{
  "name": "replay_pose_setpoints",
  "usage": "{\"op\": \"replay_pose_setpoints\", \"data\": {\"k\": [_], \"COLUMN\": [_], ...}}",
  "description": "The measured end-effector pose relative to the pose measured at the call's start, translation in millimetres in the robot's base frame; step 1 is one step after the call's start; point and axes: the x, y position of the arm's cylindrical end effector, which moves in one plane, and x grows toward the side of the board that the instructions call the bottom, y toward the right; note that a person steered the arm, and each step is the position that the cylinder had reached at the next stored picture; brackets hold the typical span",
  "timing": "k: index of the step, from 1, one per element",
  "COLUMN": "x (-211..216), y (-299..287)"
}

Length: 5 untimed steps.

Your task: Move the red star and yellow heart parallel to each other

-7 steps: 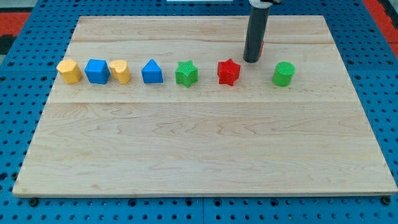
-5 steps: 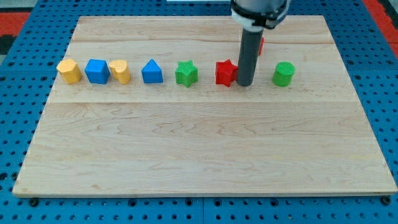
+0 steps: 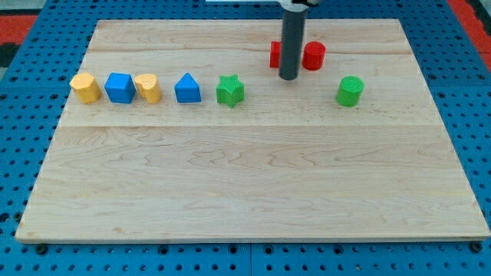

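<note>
Standing near the board's top edge, right of centre, my tip [image 3: 288, 77] is a bare rod with nothing to open or close, and it grips nothing. Behind the rod, the red star [image 3: 275, 54] peeks out on the view's left and a red cylinder [image 3: 314, 55] on its right. Toward the right edge sits a green cylinder [image 3: 350, 90]. Leftward runs a row: green star [image 3: 229, 90], blue triangular block [image 3: 187, 89], yellow heart [image 3: 148, 87], blue cube [image 3: 120, 87], yellow hexagonal block [image 3: 85, 87] nearest the wooden board's [image 3: 245, 176] left edge.
</note>
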Motion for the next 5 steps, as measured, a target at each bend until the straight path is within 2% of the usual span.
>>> {"op": "replay_pose_setpoints", "data": {"k": [2,3,4,5], "x": [-13,6,58,77], "y": [10,-5,-5,-57]}}
